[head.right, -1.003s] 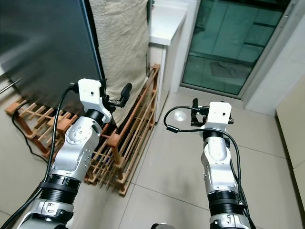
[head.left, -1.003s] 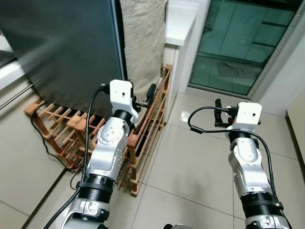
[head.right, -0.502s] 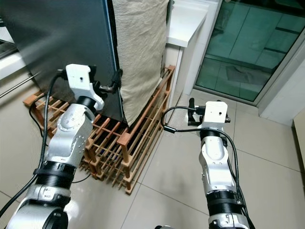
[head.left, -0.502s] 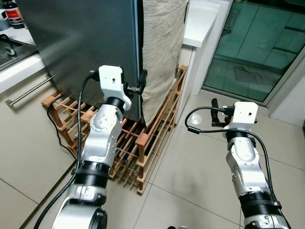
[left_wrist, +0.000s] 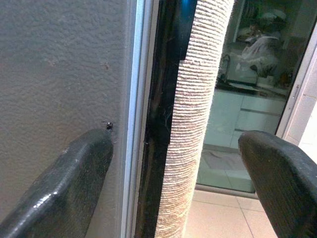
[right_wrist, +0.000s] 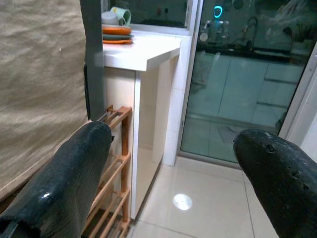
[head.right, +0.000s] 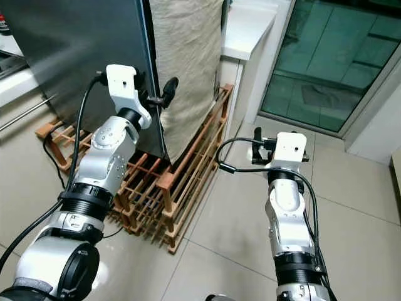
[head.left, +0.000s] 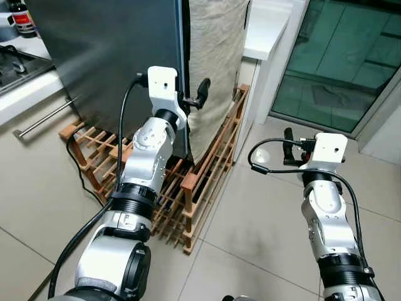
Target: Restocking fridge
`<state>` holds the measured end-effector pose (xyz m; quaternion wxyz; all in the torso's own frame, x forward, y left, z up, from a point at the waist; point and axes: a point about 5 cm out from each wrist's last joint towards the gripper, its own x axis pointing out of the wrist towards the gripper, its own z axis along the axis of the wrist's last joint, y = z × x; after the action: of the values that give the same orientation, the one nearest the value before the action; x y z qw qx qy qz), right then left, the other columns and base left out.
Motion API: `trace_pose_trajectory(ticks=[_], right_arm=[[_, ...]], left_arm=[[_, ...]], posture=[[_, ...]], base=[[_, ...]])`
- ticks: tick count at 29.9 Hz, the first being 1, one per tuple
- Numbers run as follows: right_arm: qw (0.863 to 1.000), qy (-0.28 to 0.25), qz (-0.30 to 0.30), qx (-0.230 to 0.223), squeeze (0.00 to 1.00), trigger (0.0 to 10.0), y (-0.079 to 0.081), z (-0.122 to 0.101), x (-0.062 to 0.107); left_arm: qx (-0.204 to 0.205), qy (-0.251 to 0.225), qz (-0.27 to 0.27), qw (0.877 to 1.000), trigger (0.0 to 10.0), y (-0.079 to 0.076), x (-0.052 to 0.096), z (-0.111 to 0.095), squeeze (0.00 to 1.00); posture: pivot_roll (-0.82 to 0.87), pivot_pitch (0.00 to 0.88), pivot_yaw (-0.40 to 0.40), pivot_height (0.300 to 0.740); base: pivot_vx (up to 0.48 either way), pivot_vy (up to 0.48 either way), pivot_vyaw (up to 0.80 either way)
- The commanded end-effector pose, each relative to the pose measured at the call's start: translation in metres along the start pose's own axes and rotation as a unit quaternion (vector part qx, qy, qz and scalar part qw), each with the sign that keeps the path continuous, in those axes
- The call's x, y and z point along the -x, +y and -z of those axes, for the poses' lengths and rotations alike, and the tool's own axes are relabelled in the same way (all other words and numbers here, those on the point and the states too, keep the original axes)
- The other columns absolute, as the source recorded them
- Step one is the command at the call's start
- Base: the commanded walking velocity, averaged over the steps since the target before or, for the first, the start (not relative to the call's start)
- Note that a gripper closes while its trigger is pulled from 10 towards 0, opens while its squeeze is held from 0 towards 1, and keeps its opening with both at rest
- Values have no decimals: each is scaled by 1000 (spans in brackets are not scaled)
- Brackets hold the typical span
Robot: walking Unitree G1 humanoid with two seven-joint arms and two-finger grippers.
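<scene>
Tiled floor lay below; the fridge stood closed on a wooden rack, left gripper spread wide at its edge, right gripper open, empty; restocking seemed not started

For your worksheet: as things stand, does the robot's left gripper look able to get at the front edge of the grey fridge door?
Probably yes. The left gripper is raised with its fingers open, right at the fridge door edge, and the wrist view shows that edge between the fingers. The hanging cloth close beside it may crowd one finger.
</scene>
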<state>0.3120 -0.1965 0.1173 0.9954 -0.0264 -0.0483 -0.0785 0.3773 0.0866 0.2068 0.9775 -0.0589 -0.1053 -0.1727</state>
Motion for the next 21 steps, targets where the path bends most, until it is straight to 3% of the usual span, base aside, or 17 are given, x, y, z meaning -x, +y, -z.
trace_pose_trajectory(ticks=[1, 11, 21], right_arm=[[1000, -3, 8, 0, 0, 10000, -4, -3, 0], [1000, 4, 3, 0, 0, 10000, -1, -1, 2], [1000, 7, -1, 1, 0, 10000, 0, 0, 2]], left_arm=[[-2, 6, 16, 1000, 10000, -6, -3, 1, 0], [32, 28, 37, 998, 10000, -21, 5, 15, 0], [20, 38, 25, 999, 10000, -23, 6, 24, 0]], posture=[[-113, 44, 13, 740], [-106, 50, 10, 740], [-106, 53, 7, 740]], base=[[0, 0, 0], [0, 0, 0], [0, 0, 0]])
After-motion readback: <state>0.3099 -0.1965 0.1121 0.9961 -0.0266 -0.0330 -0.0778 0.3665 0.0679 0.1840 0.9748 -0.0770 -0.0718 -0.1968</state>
